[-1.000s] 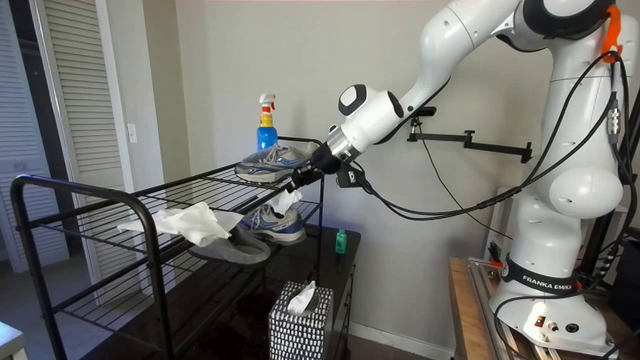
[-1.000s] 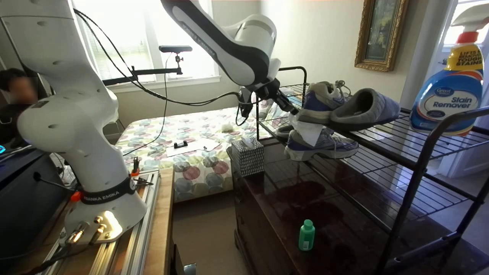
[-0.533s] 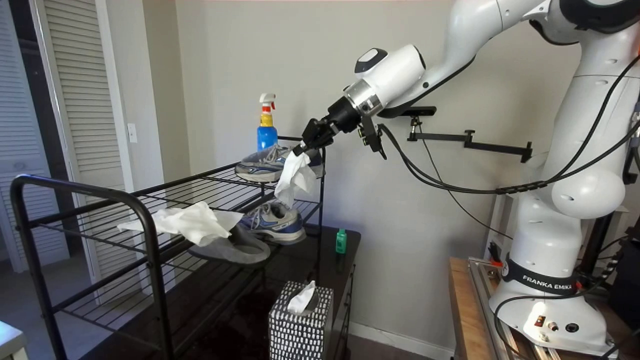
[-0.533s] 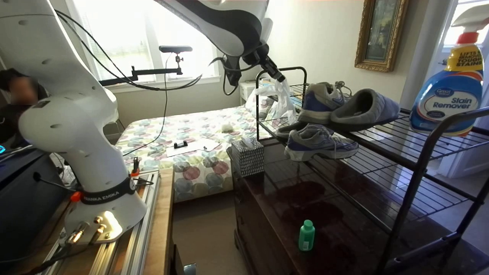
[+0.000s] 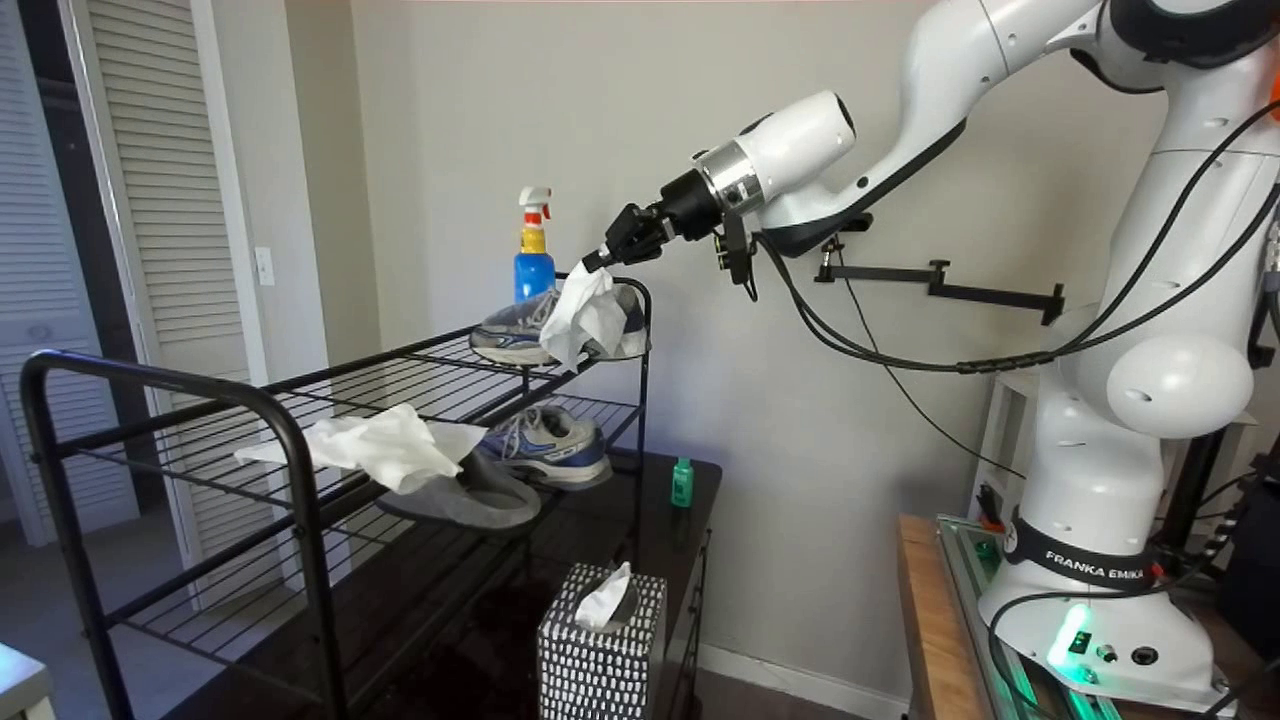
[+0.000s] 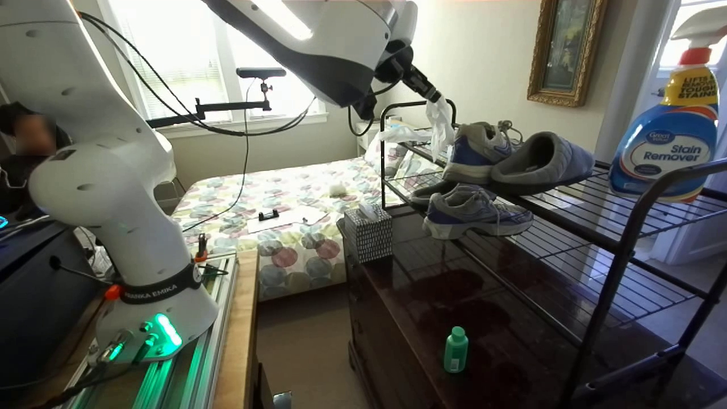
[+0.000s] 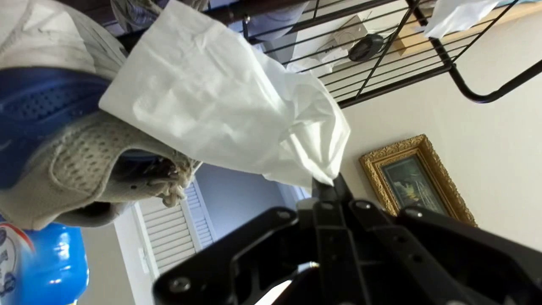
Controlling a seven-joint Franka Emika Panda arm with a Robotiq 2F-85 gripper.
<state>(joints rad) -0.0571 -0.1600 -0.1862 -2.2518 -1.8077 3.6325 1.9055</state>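
One black two-fingered gripper (image 7: 331,187) pinches a thin white tissue (image 7: 216,97), which hangs just beside a grey-and-blue sneaker (image 6: 477,150) atop a black metal wire rack (image 5: 150,371); I can't tell whether they touch. I'd call this carrying; the next move calls for a firm pinch and sneaker clearance.

The gripper (image 6: 434,97) pinches a tissue (image 6: 441,126), and the rest of it hangs down near a shoe (image 6: 477,146) up on the rack (image 6: 622,245). A slipper (image 6: 559,165) sits right beside that shoe. A big blue spray (image 6: 667,145) stands upright at the end closest to me. Another shoe (image 6: 471,213) sits lower down. A black and white box (image 6: 369,238) and a small green bottle (image 6: 456,352) stand on the dresser (image 6: 409,289). Past them I see a spotty bed (image 6: 295,190).
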